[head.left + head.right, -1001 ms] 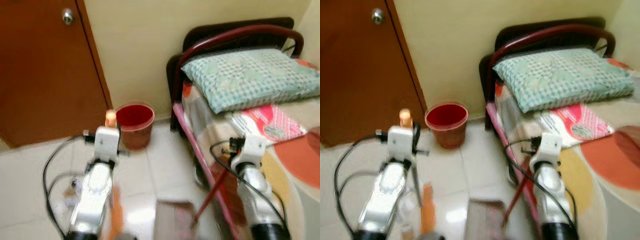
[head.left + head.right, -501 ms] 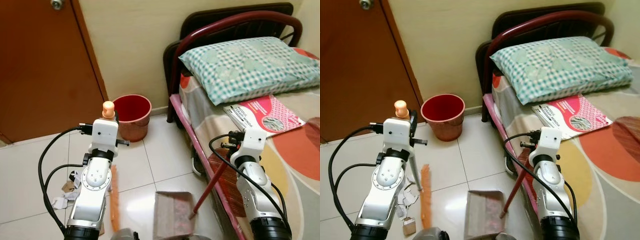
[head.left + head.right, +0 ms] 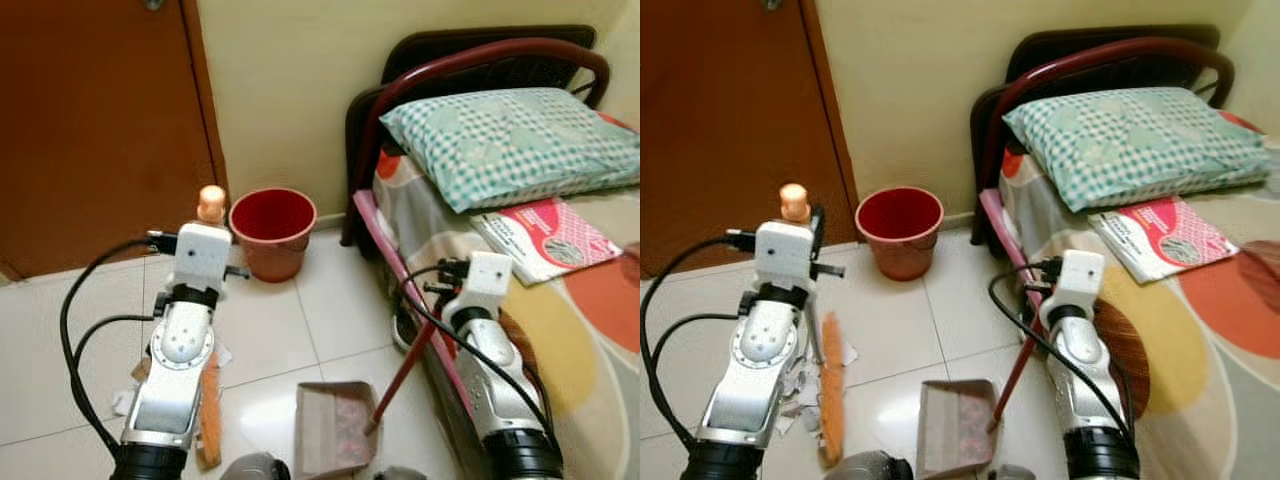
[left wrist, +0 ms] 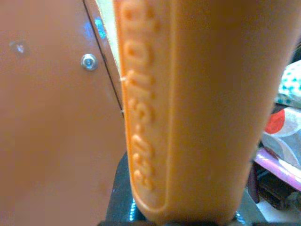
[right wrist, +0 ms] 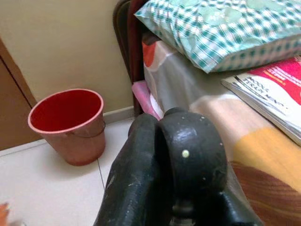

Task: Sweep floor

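My left gripper [image 3: 207, 222] is shut on the orange broom handle [image 4: 188, 108], whose rounded top [image 3: 793, 197] pokes up above the wrist. The broom's orange bristles [image 3: 830, 395] rest on the floor tiles by torn paper scraps [image 3: 795, 392]. My right gripper [image 3: 458, 283] is shut on the dustpan's red handle [image 3: 402, 372], with the handle's black end cap [image 5: 190, 153] close to the wrist camera. The brown dustpan [image 3: 335, 440] lies flat on the floor between my arms, beside the bed.
A red bucket [image 3: 272, 230] stands against the wall between the brown door [image 3: 90, 130] and the bed frame [image 3: 385, 95]. On the bed lie a checked pillow [image 3: 510, 140] and a pink magazine [image 3: 545, 235]. The bed's pink rail [image 3: 385, 245] runs close to my right arm.
The whole picture has shifted and sharpened, so the camera has moved. Both grippers keep their holds, and the broom and dustpan stay on the floor in front of me.
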Controlling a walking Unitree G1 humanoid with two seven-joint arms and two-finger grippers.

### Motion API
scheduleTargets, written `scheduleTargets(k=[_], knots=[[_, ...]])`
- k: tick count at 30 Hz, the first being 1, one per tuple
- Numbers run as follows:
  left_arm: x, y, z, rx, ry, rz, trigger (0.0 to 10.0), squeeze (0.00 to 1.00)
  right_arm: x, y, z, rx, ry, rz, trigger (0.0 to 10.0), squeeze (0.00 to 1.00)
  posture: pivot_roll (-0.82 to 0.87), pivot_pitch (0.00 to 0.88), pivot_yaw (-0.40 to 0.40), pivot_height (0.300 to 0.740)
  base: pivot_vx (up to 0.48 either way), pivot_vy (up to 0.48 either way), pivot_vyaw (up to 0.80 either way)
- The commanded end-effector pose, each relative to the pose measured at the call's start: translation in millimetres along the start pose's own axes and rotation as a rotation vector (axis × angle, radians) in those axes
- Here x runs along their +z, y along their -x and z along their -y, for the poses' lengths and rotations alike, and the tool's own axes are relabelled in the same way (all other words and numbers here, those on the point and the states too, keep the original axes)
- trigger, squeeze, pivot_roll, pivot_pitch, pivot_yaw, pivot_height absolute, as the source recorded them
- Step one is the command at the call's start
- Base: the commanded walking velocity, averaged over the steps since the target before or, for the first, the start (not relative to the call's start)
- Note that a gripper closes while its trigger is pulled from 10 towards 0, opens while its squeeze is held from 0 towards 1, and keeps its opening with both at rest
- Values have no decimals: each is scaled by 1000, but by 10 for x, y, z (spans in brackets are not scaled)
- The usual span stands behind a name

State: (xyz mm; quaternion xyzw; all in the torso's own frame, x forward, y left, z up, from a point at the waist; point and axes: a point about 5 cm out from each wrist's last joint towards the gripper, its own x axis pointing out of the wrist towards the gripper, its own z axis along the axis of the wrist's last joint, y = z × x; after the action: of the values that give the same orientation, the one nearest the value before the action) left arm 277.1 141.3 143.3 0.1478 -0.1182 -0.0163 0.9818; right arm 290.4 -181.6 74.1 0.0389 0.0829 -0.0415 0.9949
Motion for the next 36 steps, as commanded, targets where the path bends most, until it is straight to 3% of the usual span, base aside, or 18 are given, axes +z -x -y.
scheduleTargets(k=[1,12,17,26,36], knots=[[173,-46,15,-3,-7,76,10000,0,45,-14,48,-10,4,18,10000,0,-9,39,-7,740,0,345,0],[226,-53,-22,7,-24,93,10000,0,40,-31,27,-6,7,17,10000,0,-1,36,-9,740,0,206,0],[222,94,-49,20,-65,85,10000,0,58,-63,58,-21,19,22,10000,0,10,40,-14,740,0,0,0],[154,203,-131,20,-80,45,10000,0,136,-166,28,-22,24,48,10000,0,27,47,-25,740,0,0,0],[-11,219,17,-13,-11,-30,10000,0,258,-300,-30,-7,42,90,10000,0,26,51,-20,740,0,0,0]])
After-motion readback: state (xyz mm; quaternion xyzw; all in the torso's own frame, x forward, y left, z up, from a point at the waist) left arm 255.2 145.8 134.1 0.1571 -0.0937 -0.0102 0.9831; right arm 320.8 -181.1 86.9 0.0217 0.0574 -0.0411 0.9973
